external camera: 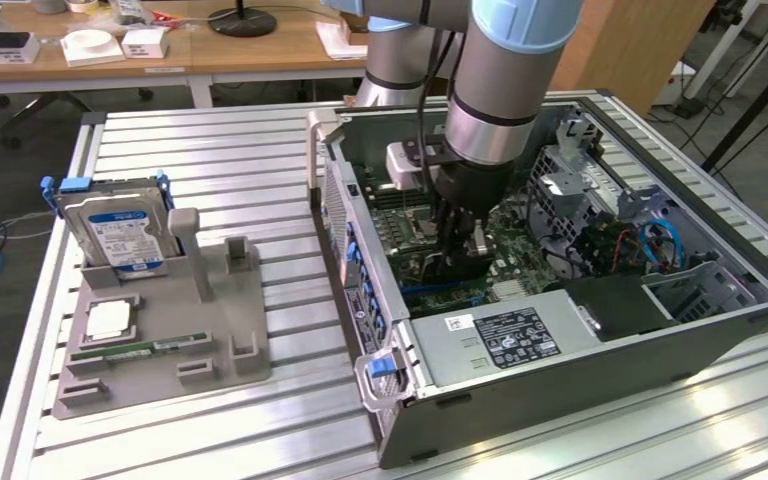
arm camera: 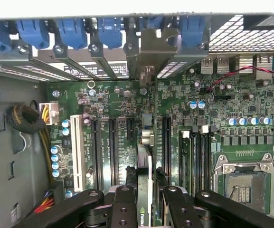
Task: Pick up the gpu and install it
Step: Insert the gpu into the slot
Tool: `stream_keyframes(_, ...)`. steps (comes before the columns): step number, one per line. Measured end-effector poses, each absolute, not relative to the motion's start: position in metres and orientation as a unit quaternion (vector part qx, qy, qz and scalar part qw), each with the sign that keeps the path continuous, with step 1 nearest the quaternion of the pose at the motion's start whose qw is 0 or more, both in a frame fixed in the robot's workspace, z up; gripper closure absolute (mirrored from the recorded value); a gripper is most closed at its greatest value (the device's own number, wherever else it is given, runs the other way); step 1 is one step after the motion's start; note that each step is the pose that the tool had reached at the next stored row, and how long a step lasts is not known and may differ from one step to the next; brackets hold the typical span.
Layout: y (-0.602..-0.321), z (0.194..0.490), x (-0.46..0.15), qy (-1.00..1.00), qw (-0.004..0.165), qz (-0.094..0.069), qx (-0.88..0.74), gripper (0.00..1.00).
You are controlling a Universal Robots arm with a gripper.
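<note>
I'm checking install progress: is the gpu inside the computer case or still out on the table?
Inside. The gripper holds the gpu on edge over the motherboard, within the open case. Whether it is fully seated cannot be told.

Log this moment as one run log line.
gripper: shut on thin dark gpu card | position: edge-on above green motherboard slots | open grey computer case

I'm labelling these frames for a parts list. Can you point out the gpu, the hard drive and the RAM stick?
gpu [arm camera: 145,190]: wrist view, on the card's upper edge between the gripper's fingers.
hard drive [external camera: 117,232]: exterior view, on its blue-white label.
RAM stick [external camera: 144,349]: exterior view, on the middle of the green board.
</note>
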State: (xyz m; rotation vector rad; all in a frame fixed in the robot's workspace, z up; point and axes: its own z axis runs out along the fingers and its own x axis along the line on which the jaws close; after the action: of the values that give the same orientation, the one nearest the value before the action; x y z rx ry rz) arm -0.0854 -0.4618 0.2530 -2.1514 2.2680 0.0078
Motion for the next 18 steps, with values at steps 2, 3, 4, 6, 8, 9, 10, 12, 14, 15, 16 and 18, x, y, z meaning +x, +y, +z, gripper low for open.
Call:
stream_keyframes(2,-0.4617,0.2520,-0.0855,0.725,0.008,0.003,-0.688,0.74)
stream_keyframes(3,-0.4614,0.2516,-0.0854,0.726,0.009,0.004,-0.688,0.74)
stream_keyframes(4,-0.4612,0.2512,-0.0854,0.726,0.009,0.004,-0.688,0.74)
stream_keyframes(6,-0.4609,0.2507,-0.0854,0.725,0.010,0.005,-0.688,0.74)
stream_keyframes(8,-0.4608,0.2496,-0.0854,0.725,0.010,0.005,-0.688,0.74)
stream_keyframes(9,-0.4608,0.2488,-0.0855,0.726,0.010,0.005,-0.688,0.74)
stream_keyframes(10,-0.4609,0.2478,-0.0855,0.726,0.010,0.005,-0.688,0.74)
stream_keyframes(12,-0.4608,0.2458,-0.0855,0.726,0.011,0.006,-0.688,0.74)
stream_keyframes(14,-0.4608,0.2449,-0.0854,0.725,0.011,0.006,-0.688,0.74)
stream_keyframes(15,-0.4608,0.2449,-0.0854,0.725,0.011,0.006,-0.688,0.74)
stream_keyframes(16,-0.4608,0.2449,-0.0854,0.725,0.011,0.006,-0.688,0.74)
stream_keyframes(18,-0.4604,0.2466,-0.0853,0.725,0.013,0.007,-0.688,0.74)
